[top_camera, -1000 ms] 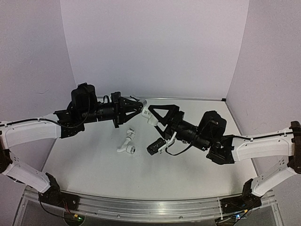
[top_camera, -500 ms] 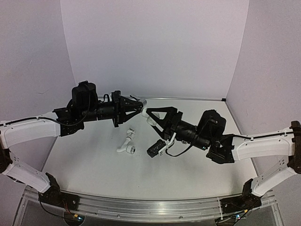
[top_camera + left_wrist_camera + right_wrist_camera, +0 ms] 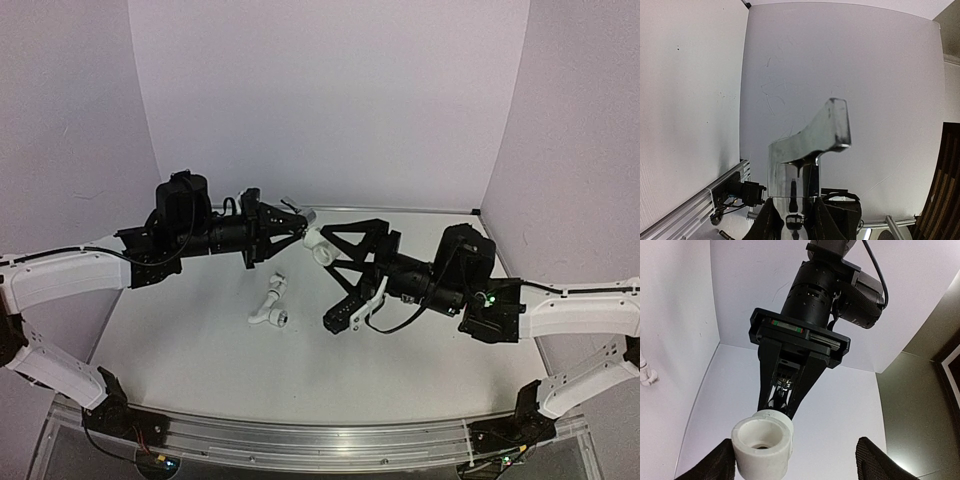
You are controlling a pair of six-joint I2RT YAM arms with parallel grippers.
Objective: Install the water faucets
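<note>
Pale walls (image 3: 330,100) close in a white surface (image 3: 200,350) on the left, far and right sides. Above its far middle the two arms meet tip to tip. The left hand (image 3: 292,228), reaching in from the left, is clamped narrow on the water faucet (image 3: 810,145). Its wrist camera shows the chrome body rising from between the two dark fingers (image 3: 767,225), with the flat lever jutting up and to the right. A short white elbow fitting (image 3: 762,442) sits at the end of the faucet. Its round open mouth faces the right wrist camera.

The right hand (image 3: 795,462) comes in from the right with its jaws spread wide. The elbow fitting lies just beside one finger (image 3: 715,465), well apart from the other. I cannot tell whether that finger touches it.

A longer white bent pipe (image 3: 268,308) lies on the surface, nearer than the two hands and a little to the left, apart from both.
</note>
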